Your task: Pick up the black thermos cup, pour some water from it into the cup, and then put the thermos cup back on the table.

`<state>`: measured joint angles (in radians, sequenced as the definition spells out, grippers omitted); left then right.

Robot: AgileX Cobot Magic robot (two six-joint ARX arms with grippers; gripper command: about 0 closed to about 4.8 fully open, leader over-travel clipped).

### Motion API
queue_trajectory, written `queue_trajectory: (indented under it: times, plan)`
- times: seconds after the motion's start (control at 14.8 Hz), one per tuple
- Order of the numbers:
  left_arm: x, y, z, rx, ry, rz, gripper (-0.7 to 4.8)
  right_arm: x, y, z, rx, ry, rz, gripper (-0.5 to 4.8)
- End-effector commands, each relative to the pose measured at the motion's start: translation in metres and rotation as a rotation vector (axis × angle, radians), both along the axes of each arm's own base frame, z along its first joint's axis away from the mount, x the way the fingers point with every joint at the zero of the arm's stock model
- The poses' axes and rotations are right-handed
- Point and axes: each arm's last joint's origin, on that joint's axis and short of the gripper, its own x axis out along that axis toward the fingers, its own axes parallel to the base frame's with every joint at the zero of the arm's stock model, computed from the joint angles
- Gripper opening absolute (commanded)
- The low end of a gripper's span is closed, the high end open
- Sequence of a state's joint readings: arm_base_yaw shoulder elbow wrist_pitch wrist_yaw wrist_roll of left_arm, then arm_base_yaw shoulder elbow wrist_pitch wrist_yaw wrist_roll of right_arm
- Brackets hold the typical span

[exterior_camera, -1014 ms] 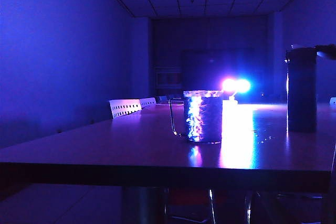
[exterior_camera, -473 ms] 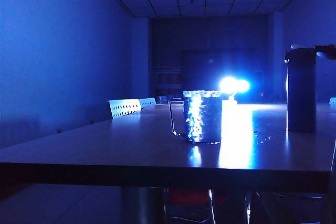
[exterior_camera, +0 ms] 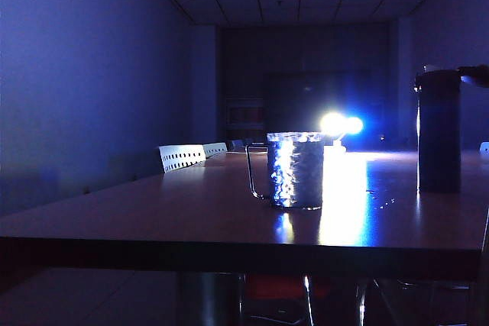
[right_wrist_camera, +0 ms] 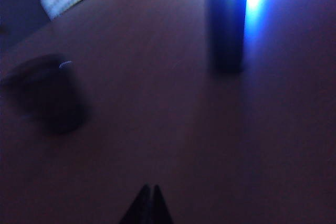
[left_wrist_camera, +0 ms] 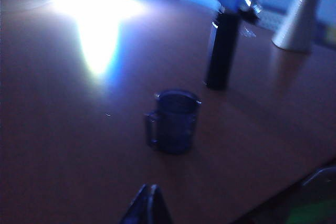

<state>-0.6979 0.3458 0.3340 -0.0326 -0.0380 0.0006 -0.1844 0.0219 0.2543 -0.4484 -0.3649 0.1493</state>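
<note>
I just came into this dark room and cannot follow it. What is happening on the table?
Nothing is held at this moment. The black thermos cup stands upright on the table, apart from the glass cup. The left hand and the right hand are both shut and empty, above the tabletop and short of both vessels.

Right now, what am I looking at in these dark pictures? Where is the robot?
The robot has two arms, each ending in a claw with a camera on its wrist. One picture is from a camera beside the table; no arm shows there. On the table stand a clear glass cup and a tall black thermos cup, well apart. A bright lamp shines behind. The other two pictures look down from the wrists: the left claw and the right claw are both shut, holding nothing, above the table.
</note>
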Motion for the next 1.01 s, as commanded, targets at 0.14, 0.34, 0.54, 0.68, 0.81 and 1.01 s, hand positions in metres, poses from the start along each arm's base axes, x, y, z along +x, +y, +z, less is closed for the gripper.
queue_trajectory:
  times: [0.14, 0.34, 0.54, 0.68, 0.81, 1.01]
  plan:
    - [0.002, -0.003, -0.021, -0.081, -0.025, -0.027, -0.06, -0.001, 0.001, 0.002, 0.016, -0.006, 0.012, -0.05]
    - [0.004, -0.003, -0.037, -0.106, -0.032, 0.019, -0.06, -0.001, 0.001, 0.002, 0.016, -0.006, 0.012, -0.06]
    - [0.002, 0.011, -0.039, -0.14, -0.087, 0.12, -0.06, -0.001, 0.001, 0.002, 0.015, -0.011, 0.011, -0.06]
    - [0.001, 0.031, -0.042, -0.131, -0.093, 0.229, -0.06, -0.001, 0.001, 0.002, 0.015, -0.01, 0.011, -0.05]
    - [-0.002, 0.047, -0.048, -0.104, -0.068, 0.344, -0.06, -0.001, 0.001, 0.002, 0.015, -0.01, 0.012, -0.06]
    - [0.0, 0.056, -0.055, -0.07, -0.01, 0.432, -0.06, -0.002, 0.001, 0.002, 0.013, -0.018, 0.011, -0.06]
